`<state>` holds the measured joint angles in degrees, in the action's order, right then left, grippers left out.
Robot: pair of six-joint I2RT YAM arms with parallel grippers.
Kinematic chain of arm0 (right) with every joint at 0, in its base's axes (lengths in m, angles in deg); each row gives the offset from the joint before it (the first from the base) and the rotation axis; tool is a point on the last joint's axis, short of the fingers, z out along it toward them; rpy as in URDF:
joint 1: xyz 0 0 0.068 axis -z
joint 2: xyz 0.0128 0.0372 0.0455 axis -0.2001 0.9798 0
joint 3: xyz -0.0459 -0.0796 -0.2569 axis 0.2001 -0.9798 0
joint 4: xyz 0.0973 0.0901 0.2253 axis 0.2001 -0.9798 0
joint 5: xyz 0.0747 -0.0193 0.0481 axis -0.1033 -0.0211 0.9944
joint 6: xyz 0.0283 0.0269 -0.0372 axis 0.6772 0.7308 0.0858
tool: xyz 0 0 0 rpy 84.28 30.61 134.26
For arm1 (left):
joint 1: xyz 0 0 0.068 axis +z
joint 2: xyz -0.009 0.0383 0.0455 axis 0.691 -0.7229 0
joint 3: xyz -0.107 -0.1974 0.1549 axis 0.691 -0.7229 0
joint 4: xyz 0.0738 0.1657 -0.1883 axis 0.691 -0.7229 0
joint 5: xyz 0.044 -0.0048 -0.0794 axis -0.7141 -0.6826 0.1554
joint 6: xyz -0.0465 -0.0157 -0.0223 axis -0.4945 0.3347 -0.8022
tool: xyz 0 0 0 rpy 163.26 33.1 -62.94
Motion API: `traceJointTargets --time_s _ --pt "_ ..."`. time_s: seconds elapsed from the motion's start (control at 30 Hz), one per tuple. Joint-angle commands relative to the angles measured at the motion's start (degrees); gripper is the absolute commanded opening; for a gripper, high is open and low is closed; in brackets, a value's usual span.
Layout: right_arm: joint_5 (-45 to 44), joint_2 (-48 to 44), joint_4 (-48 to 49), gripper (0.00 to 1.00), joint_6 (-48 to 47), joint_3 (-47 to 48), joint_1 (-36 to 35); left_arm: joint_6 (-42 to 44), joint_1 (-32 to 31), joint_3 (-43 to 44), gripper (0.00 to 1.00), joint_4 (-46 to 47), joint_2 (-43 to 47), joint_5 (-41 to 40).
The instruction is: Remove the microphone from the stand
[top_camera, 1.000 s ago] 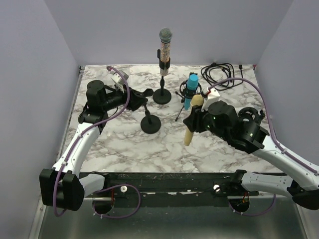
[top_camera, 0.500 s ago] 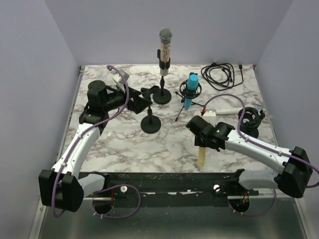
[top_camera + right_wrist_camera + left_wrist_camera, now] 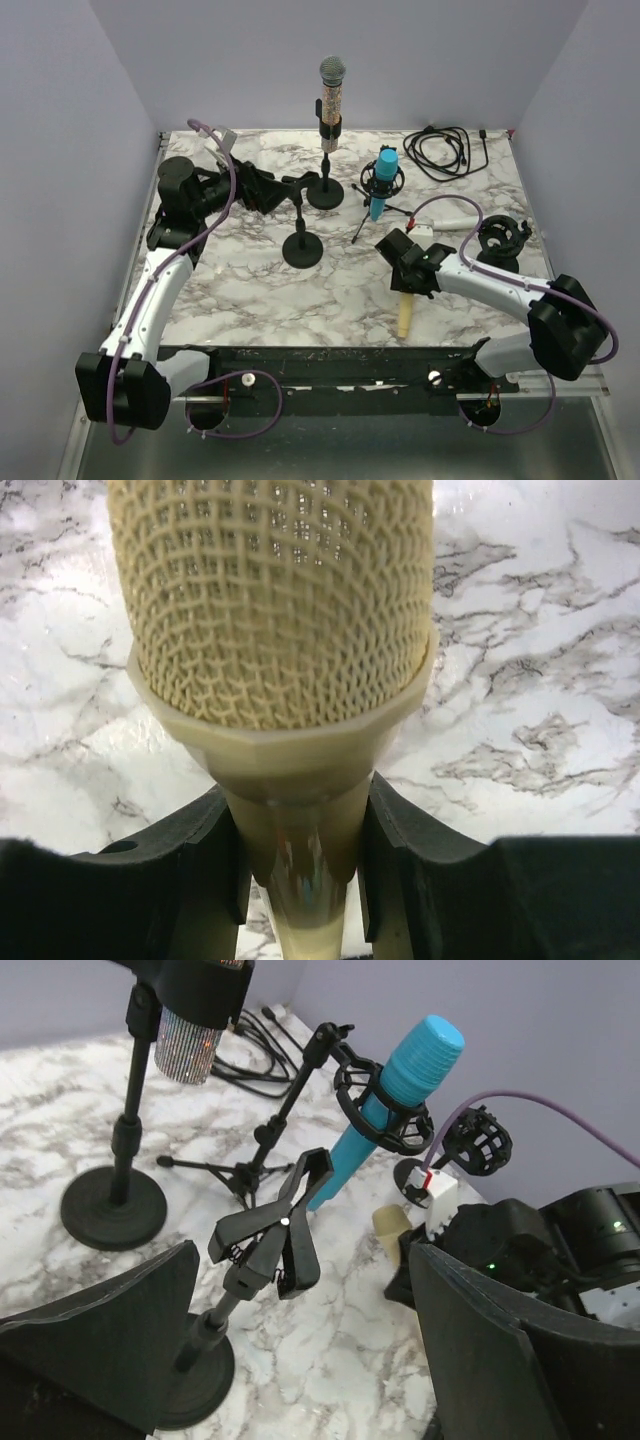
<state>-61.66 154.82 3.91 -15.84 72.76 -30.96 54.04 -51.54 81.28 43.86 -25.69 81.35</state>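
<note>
1. The cream microphone (image 3: 404,316) is out of its clip, pinched at the neck just under the mesh head by the right gripper (image 3: 412,282), whose fingers press on both sides of it
2. It hangs over the near right part of the marble table (image 3: 230,290), well apart from the empty stand (image 3: 302,250), which lies to the left and farther back
3. Its long axis runs roughly near to far, with the head at the gripper and the handle pointing at the near edge; whether the tail touches the marble cannot be told
4. The left gripper (image 3: 264,188) is spread wide and holds nothing, flanking the stand's clip (image 3: 275,1222) without contact
5. Removal looks done; only the right arm can lay the microphone flat, and it may roll
</note>
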Motion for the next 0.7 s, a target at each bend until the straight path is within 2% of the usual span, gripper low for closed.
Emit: traceJointTargets --time_s 0.0,0.1,0.3,0.4,0.5,0.6,0.67 --pt "-2.10 2.97 4.48 0.17 -1.10 0.52 1.10 -6.99 0.17 8.74 0.84 -4.67 -7.30 3.87" --pt "-4.22 4.89 4.42 0.18 -2.09 1.03 1.54 -8.06 0.18 12.45 0.80 -5.08 -10.81 7.10" --pt "-1.69 6.13 6.59 0.35 -4.88 0.93 1.54 -4.04 0.17 14.68 0.69 -6.57 -13.99 7.77" --pt "-0.45 5.96 7.73 0.41 -5.91 0.49 1.54 -3.26 0.18 14.55 0.73 -6.64 -15.33 8.51" --pt "0.14 5.11 8.54 0.53 -6.61 -0.33 1.57 -3.28 0.18 13.90 0.78 -5.94 -15.88 9.49" --pt "0.52 4.40 8.63 0.64 -7.06 -0.19 1.54 -3.21 0.11 13.55 0.79 -5.96 -16.40 8.70" --pt "0.15 4.21 8.08 0.68 -7.17 0.25 1.55 -2.91 0.16 13.83 0.79 -6.36 -16.95 8.77"
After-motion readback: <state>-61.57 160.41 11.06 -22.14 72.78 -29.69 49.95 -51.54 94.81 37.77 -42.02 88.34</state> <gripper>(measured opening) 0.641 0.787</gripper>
